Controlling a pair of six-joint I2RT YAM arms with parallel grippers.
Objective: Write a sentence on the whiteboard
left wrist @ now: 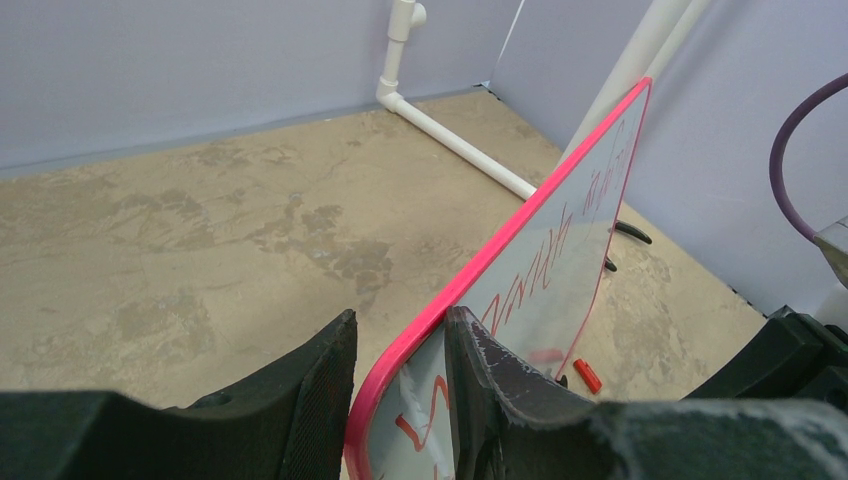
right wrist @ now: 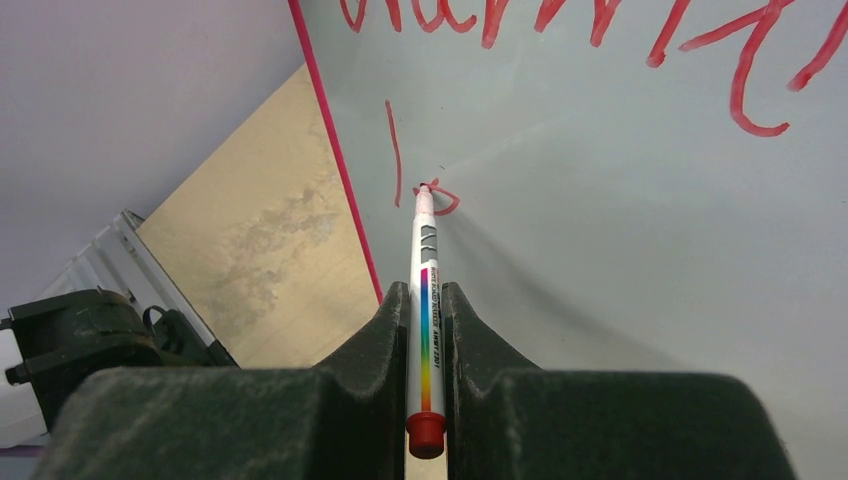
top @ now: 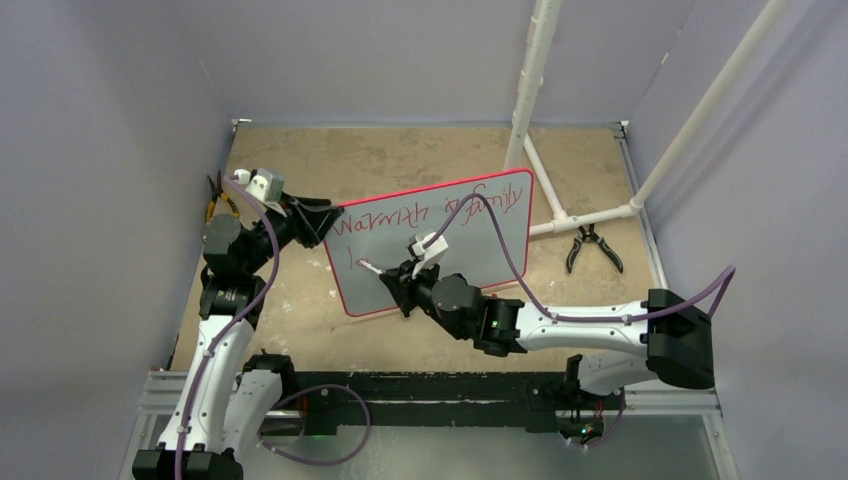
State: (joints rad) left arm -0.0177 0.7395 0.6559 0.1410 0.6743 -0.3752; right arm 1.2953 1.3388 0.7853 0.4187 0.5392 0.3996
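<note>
Ok, whiteboard (top: 500, 250): standing upright
sentence (top: 400, 218): red, along whiteboard top; one stroke and curl below
left gripper (left wrist: 400, 335): clamped on whiteboard's left rim
right gripper (right wrist: 424, 300): closed on marker (right wrist: 423, 240), tip touching whiteboard lower-left

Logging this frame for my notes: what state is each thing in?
whiteboard: standing, one edge clamped.
sentence: first line written, second line barely begun.
marker: uncapped, tip on the board.
left pincer: shut on the whiteboard rim.
right pincer: shut on the marker.
black pliers: lying on the table, handles spread.
</note>
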